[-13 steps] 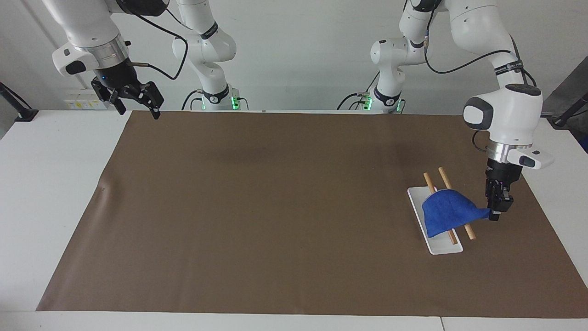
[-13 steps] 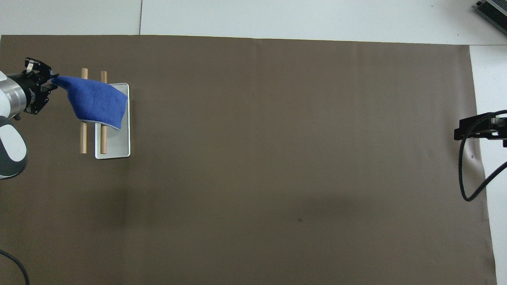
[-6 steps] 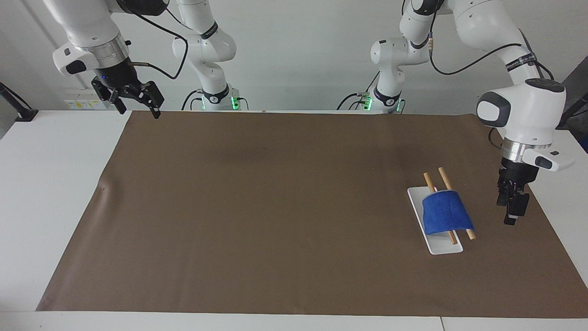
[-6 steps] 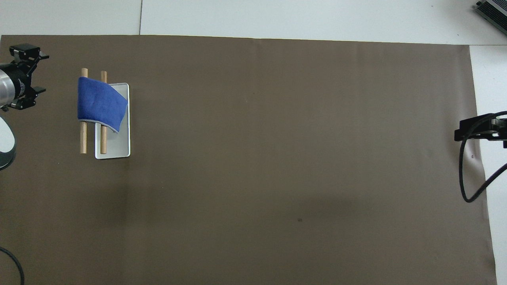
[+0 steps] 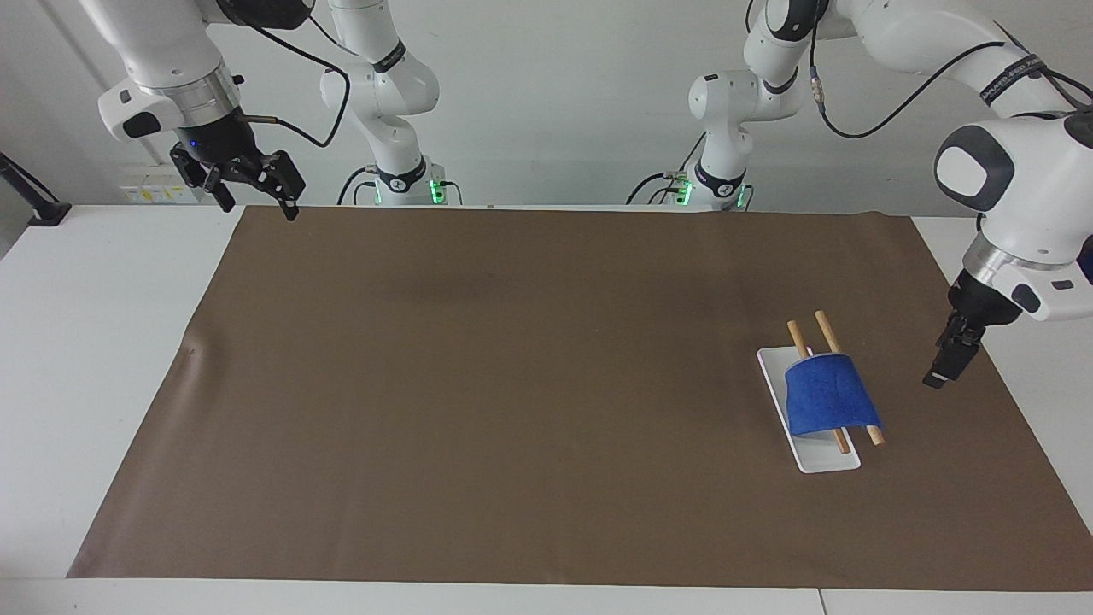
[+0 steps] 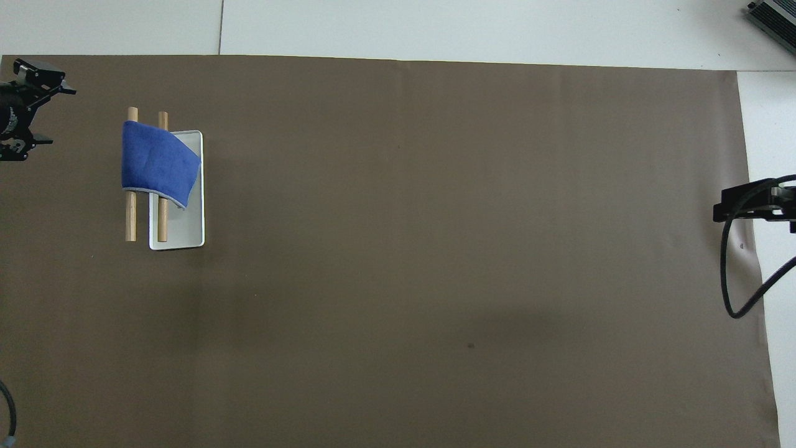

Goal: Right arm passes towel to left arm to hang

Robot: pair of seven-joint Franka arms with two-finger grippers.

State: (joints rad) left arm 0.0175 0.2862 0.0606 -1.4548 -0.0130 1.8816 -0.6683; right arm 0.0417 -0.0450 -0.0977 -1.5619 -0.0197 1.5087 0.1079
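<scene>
The blue towel (image 5: pixel 828 397) (image 6: pixel 158 162) hangs draped over two wooden rods (image 5: pixel 801 335) (image 6: pixel 130 218) of a rack on a white base (image 5: pixel 824 461) (image 6: pixel 180 233), toward the left arm's end of the table. My left gripper (image 5: pixel 935 378) (image 6: pixel 56 117) is open and holds nothing. It hovers over the brown mat beside the rack, clear of the towel. My right gripper (image 5: pixel 259 205) (image 6: pixel 746 204) waits open and raised over the mat's edge at the right arm's end.
A brown paper mat (image 5: pixel 512 384) (image 6: pixel 435 249) covers most of the white table (image 5: pixel 94 342). A black cable (image 6: pixel 731 274) loops below the right gripper. The two arm bases (image 5: pixel 401 184) stand at the robots' edge.
The left gripper opened and let go of the towel's corner, then drew away toward its end of the table and rose. The towel dropped flat over the rods. The right arm stayed put.
</scene>
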